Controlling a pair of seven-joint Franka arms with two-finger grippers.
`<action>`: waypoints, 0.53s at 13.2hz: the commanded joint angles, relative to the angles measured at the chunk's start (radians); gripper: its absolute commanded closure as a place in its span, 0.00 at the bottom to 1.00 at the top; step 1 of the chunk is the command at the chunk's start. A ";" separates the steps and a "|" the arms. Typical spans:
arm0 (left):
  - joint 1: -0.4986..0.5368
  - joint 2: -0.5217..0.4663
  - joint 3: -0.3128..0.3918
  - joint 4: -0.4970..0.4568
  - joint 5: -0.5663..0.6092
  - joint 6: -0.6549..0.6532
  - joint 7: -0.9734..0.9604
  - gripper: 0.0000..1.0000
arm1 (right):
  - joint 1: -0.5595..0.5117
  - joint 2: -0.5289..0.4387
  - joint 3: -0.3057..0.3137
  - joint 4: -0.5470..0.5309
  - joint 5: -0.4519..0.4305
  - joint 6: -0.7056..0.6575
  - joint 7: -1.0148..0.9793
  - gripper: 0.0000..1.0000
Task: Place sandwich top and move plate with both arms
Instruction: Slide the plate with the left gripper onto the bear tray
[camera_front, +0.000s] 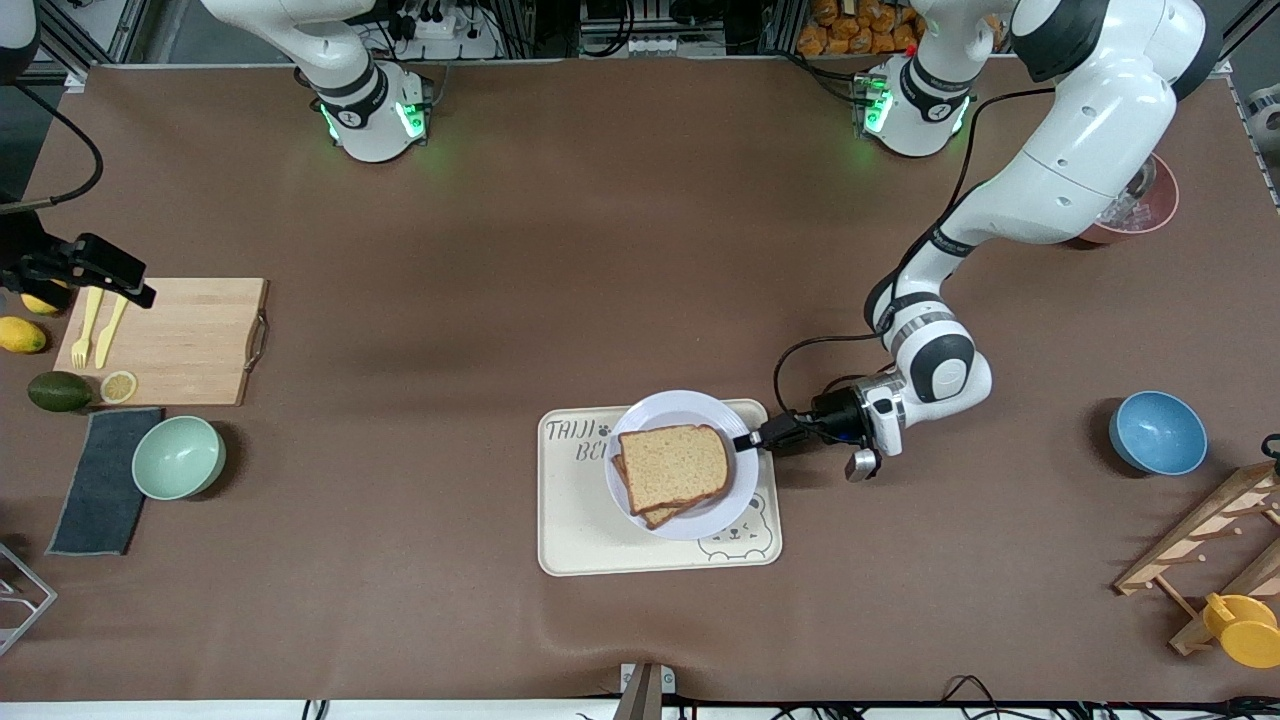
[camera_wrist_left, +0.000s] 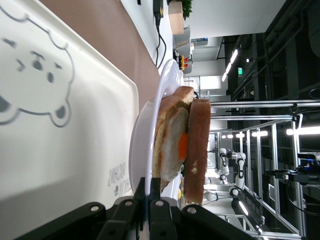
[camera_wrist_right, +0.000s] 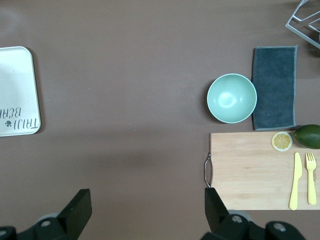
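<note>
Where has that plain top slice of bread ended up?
The sandwich top lies on the egg-topped slice on the plate, which the left gripper holds above the bear-printed tray near the middle of the table.

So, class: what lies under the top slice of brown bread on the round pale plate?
Under the top slice of brown bread sits a fried egg on a second bread slice, on the round pale plate. Anything else there is covered.
</note>
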 joint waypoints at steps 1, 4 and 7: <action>-0.025 0.017 0.016 0.032 0.013 -0.012 -0.024 1.00 | 0.008 -0.005 -0.002 -0.002 -0.002 -0.004 0.024 0.00; -0.065 0.035 0.058 0.034 0.009 -0.011 -0.022 1.00 | 0.005 -0.005 -0.002 -0.002 -0.002 -0.004 0.024 0.00; -0.068 0.058 0.081 0.040 0.015 -0.011 -0.022 1.00 | 0.002 -0.005 -0.003 -0.005 -0.002 -0.004 0.024 0.00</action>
